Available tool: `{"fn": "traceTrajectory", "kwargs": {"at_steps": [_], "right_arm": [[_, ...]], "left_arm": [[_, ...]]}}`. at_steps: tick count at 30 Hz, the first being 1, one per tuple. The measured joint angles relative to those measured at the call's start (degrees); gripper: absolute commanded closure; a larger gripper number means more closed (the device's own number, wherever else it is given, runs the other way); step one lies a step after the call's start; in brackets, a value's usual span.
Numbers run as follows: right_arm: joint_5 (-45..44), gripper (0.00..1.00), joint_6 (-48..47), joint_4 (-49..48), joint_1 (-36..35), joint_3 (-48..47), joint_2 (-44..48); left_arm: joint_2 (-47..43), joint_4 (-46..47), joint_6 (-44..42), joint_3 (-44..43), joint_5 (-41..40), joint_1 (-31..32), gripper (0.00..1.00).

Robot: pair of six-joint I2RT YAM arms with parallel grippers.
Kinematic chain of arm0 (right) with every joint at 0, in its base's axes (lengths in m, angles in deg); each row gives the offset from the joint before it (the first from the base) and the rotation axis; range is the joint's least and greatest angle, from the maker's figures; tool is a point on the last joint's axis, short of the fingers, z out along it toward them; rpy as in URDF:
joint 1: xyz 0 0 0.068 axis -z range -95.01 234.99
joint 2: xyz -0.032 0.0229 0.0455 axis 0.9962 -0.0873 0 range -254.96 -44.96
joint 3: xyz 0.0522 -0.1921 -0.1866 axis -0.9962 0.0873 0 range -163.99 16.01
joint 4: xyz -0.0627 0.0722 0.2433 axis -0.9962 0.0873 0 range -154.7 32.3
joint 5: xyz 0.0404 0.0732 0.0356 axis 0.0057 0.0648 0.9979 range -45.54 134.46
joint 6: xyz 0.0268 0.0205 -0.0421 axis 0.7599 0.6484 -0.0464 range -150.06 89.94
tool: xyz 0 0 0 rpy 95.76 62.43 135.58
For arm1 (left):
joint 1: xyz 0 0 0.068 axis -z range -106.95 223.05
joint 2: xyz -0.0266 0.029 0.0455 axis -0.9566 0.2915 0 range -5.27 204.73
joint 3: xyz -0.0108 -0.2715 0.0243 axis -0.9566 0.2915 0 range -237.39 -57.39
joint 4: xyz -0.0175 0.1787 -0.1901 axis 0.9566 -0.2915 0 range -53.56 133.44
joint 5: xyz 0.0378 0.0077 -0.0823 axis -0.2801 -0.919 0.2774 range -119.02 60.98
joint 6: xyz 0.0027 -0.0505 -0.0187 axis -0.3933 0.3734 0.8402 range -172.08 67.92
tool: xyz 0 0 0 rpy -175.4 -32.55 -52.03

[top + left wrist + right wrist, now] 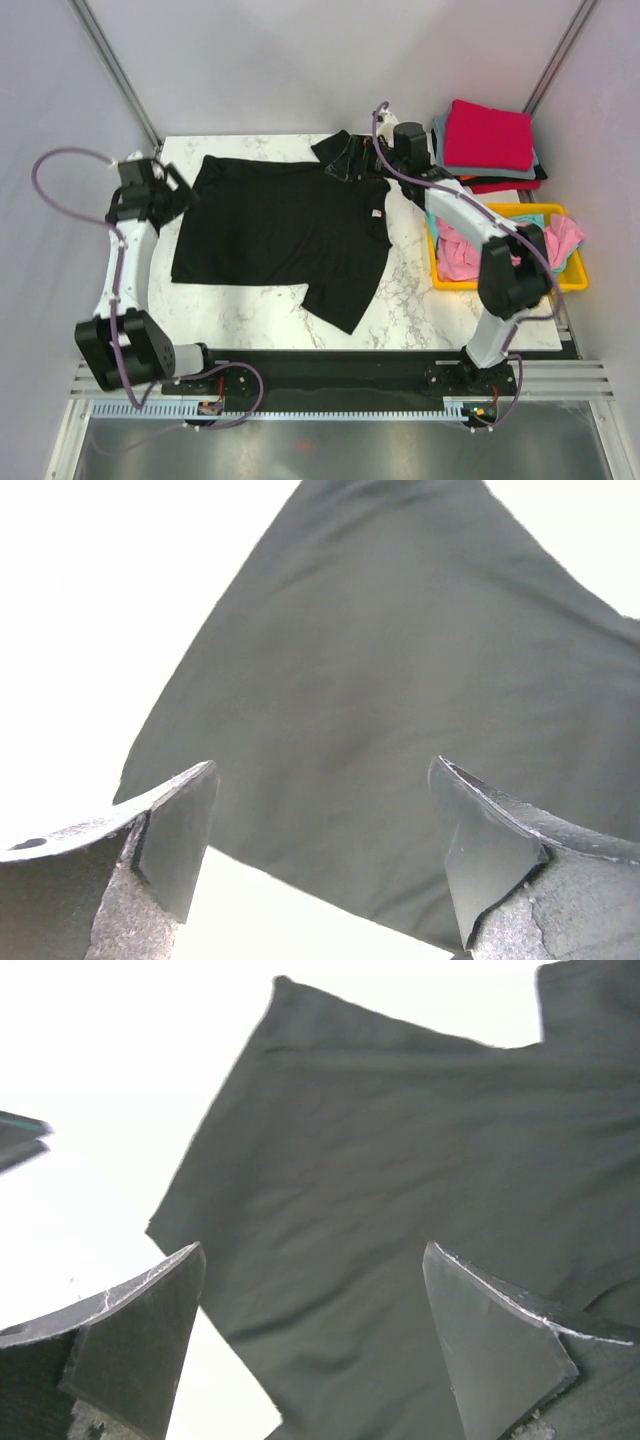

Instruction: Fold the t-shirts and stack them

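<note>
Hovering over the black t-shirt (280, 225) spread on the tabletop (420, 290).
Both pairs of jaws gape apart, cloth below each gap.

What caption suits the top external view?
Black t-shirt spread on marble table, left gripper and right gripper open at its edges; folded stack behind yellow tray.

Two arms (128, 265) (465, 212), one tray (540, 207), several tees (280, 225)
</note>
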Motion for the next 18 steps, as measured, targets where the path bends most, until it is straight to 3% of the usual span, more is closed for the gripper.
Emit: {"fn": "traceTrajectory", "kwargs": {"at_steps": [3,6,13,18], "right_arm": [[-1.7,0.02,1.7,-3.4,-3.3,10.9,10.4],[-4.0,0.02,3.8,-5.8,-6.1,21.6,15.9],[-6.0,0.02,8.2,-8.4,-8.3,43.5,19.7],[-4.1,0.02,8.9,-11.5,-8.2,45.8,20.7]], "left_arm": [[-7.5,0.6,3.7,15.4,-0.7,-8.4,0.09],[-7.2,-0.2,7.8,25.5,-1.8,-14.6,0.11],[-11.7,3.9,16.1,37.0,-3.8,-15.5,0.19],[-11.6,9.8,20.7,41.0,-4.7,-15.5,0.23]]}}
